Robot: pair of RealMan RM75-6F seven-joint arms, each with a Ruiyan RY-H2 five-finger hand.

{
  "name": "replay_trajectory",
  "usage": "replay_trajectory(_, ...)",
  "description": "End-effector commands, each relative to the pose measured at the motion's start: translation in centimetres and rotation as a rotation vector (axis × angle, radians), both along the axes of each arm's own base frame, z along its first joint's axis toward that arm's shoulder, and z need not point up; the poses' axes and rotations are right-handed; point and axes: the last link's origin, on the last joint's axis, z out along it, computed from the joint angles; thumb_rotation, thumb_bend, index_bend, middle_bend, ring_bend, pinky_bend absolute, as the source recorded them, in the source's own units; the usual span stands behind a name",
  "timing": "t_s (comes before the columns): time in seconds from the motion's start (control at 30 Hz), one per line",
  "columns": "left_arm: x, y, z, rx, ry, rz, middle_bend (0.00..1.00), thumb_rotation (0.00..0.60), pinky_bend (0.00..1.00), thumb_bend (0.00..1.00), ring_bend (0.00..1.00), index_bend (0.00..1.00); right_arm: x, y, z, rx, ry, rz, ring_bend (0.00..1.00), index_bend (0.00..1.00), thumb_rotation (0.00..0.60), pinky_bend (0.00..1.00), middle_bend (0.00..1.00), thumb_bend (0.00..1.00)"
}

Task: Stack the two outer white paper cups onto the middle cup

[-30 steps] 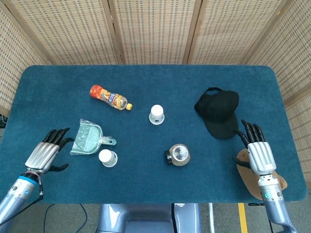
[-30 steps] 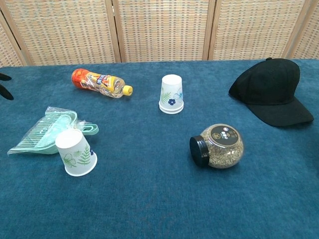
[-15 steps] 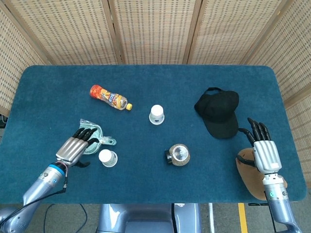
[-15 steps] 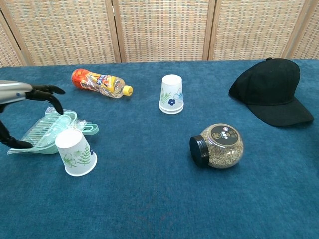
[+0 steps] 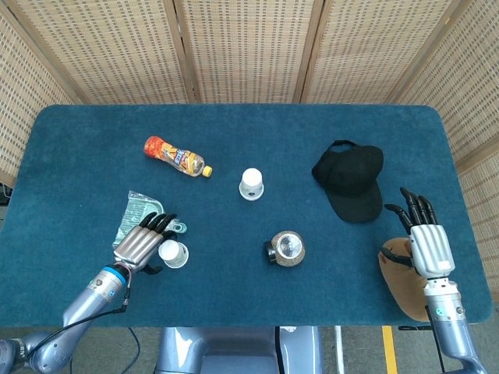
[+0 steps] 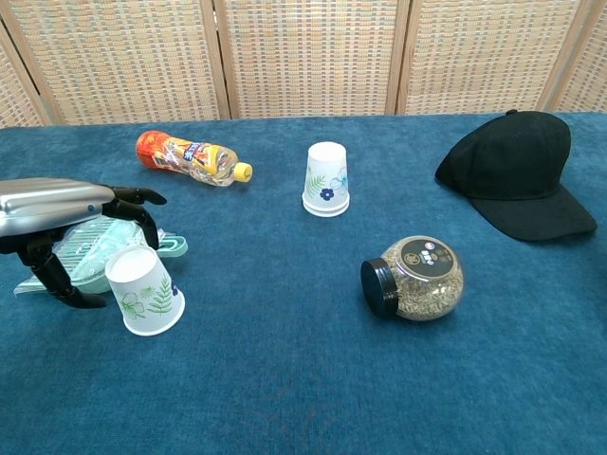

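Note:
Three white paper cups with printed flowers stand upside down on the blue table. Two, nested [image 5: 251, 184] [image 6: 326, 179], are near the middle. The other cup [image 5: 173, 253] [image 6: 145, 291] is at the front left. My left hand [image 5: 144, 241] [image 6: 71, 213] hovers just left of that cup, fingers spread above and beside it, thumb low by its base; I see no grip on it. My right hand [image 5: 426, 240] is at the table's right edge with fingers spread and nothing in it; the chest view does not show it. No fourth cup shows.
A mint-green dustpan [image 5: 132, 218] [image 6: 90, 256] lies under and behind my left hand. An orange drink bottle [image 5: 175, 156] [image 6: 190, 156] lies at the back left. A seed jar [image 5: 286, 248] [image 6: 414, 278] lies on its side front-centre. A black cap [image 5: 351, 179] [image 6: 520, 174] sits at the right, with a brown pad [image 5: 401, 280] beneath my right hand.
My left hand has moved rightward from the table's left edge across the dustpan to the front-left cup. My right hand has drifted slightly right and away from the front edge. The cups have not moved.

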Motion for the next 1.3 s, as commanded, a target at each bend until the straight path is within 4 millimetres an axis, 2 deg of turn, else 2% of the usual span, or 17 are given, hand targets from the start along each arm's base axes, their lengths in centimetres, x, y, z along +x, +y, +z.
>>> replay_trajectory(0.03,0.0,0.1,-0.2,0.008,0.008,-0.003,0.00,0.600,0.00,0.24,0.00,0.32,0.0,0.0,0.0,0.000,-0.001,-0.002,0.00,0.25,0.600,0.00,0.00,0.20)
replay_trajectory(0.4,0.2,0.1,-0.7,0.017,0.019,-0.010,0.00,0.600,0.00,0.26,0.00,0.38,-0.2,-0.1,0.1,0.000,-0.004,-0.012,0.00,0.25,0.600,0.00,0.00,0.20)
replay_trajectory(0.53,0.4,0.0,-0.7,0.021,0.012,-0.017,0.00,0.600,0.00,0.34,0.00,0.42,-0.2,-0.1,0.0,0.000,-0.004,-0.012,0.00,0.25,0.600,0.00,0.00,0.20)
replay_trajectory(0.67,0.8,0.2,-0.3,0.037,0.002,-0.033,0.00,0.600,0.00,0.35,0.00,0.41,-0.3,-0.1,0.1,0.000,-0.007,-0.017,0.00,0.25,0.600,0.00,0.00,0.20)
replay_trajectory(1.1,5.7,4.4,2.6,0.167,-0.092,-0.122,0.00,0.600,0.00,0.34,0.00,0.39,-0.9,-0.4,1.1,-0.025,-0.028,-0.050,0.00,0.25,0.600,0.00,0.00,0.20)
replay_trajectory(1.13,7.3,5.6,2.8,0.198,-0.118,-0.156,0.00,0.600,0.00,0.34,0.00,0.38,-1.1,-0.5,1.1,-0.026,-0.029,-0.056,0.00,0.25,0.600,0.00,0.00,0.20)
replay_trajectory(1.3,9.6,7.9,1.9,0.251,-0.172,-0.204,0.00,0.600,0.00,0.34,0.00,0.38,-1.5,-0.8,1.1,-0.022,-0.030,-0.077,0.00,0.25,0.600,0.00,0.00,0.20)
